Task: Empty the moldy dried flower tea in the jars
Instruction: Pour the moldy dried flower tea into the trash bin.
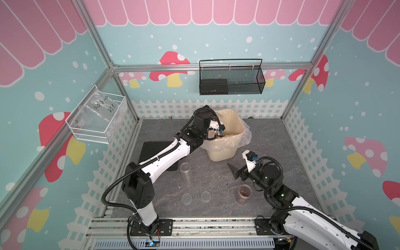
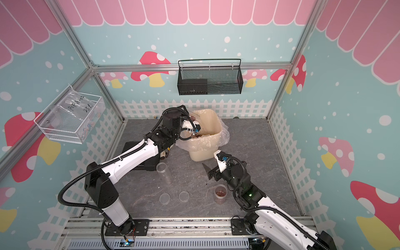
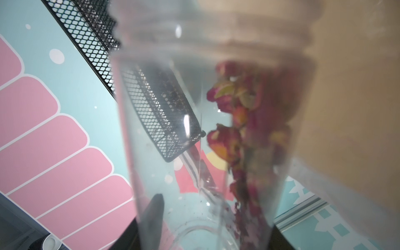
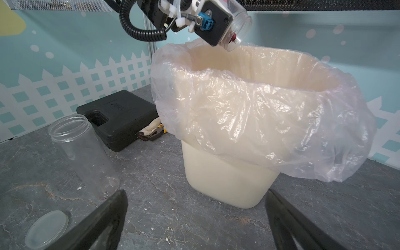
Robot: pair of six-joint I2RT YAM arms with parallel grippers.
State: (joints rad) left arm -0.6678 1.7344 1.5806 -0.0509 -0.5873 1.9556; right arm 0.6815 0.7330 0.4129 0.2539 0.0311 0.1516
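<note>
The left gripper (image 3: 212, 225) pinches a tilted jar (image 3: 173, 129), its mouth over the bin (image 4: 227, 184), with dried flower tea (image 3: 244, 121) inside. The right gripper (image 4: 194, 194) hangs spread nearby, empty.

Bright even light, soft shadows, jar (image 3: 173, 173) blurred

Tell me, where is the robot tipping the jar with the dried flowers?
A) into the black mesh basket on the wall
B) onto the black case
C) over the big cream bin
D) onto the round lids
C: the jar, with dried flowers inside, hangs tilted with its mouth down over the bag-lined cream bin.
</note>
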